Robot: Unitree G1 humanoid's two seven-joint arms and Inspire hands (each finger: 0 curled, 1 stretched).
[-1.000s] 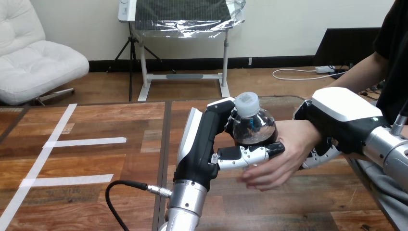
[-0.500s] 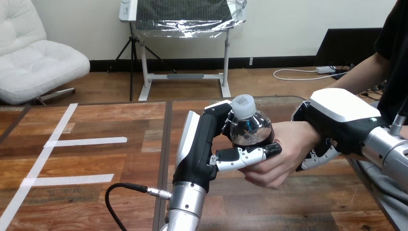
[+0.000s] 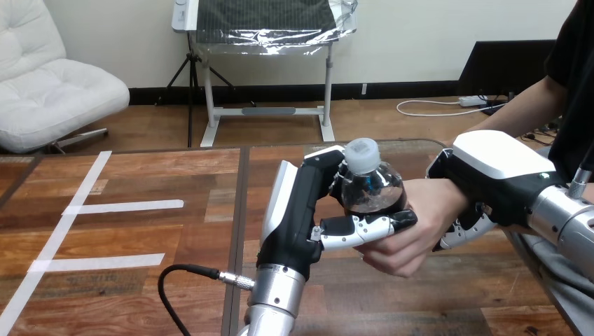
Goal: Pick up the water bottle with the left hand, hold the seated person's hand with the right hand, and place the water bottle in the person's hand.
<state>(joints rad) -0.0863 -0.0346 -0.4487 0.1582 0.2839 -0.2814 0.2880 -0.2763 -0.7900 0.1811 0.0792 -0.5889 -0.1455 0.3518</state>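
- I see one water bottle (image 3: 370, 190), upright with its white cap on top, held above the wooden table (image 3: 175, 280).
- My left hand (image 3: 298, 217) grips it, fingers and thumb curled round its body.
- One person's hand (image 3: 413, 234) reaches in from the right and cups the bottle's base, fingers curled.
- My right hand (image 3: 490, 171) lies over the person's wrist, with its fingers hooked beneath.
- Three white tape strips (image 3: 122, 206) lie on the table's left part.
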